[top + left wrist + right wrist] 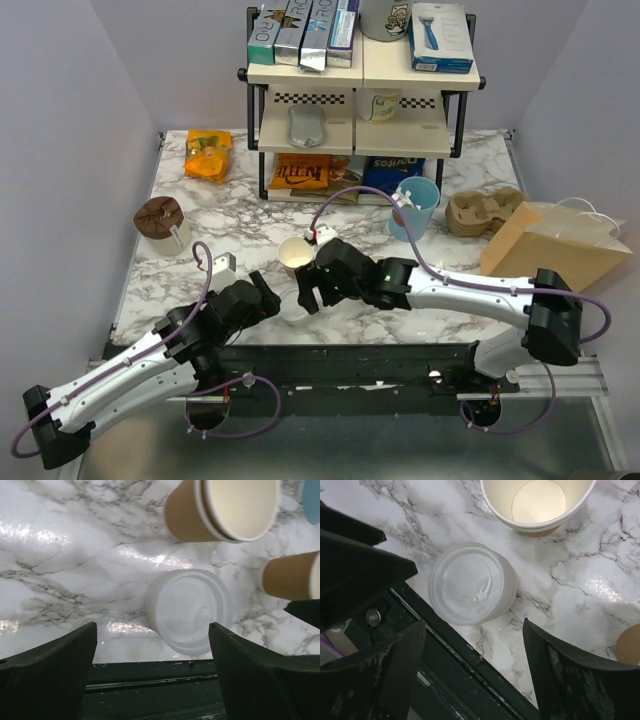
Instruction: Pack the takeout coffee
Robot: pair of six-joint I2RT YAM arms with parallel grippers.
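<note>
A marble table [200, 215] is showing white with grey veining, while a lid [472, 582] is showing translucent white and a paper cup [540, 502] is showing tan outside and cream inside. The left gripper [152, 630] and right gripper [474, 622] are both showing black. Farther back, a light-blue cup [413, 205], a brown paper bag [560, 250], an orange snack bag [208, 155] and a black-and-white checkered strip [300, 98] are standing out.

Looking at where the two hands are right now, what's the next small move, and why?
Probably lower the right hand and close it on the white lid. The lid lies flat on the marble table near the front edge, in line with that open hand, and the tan cup standing beside it is uncovered, so the lid likely has to go on before packing.
</note>
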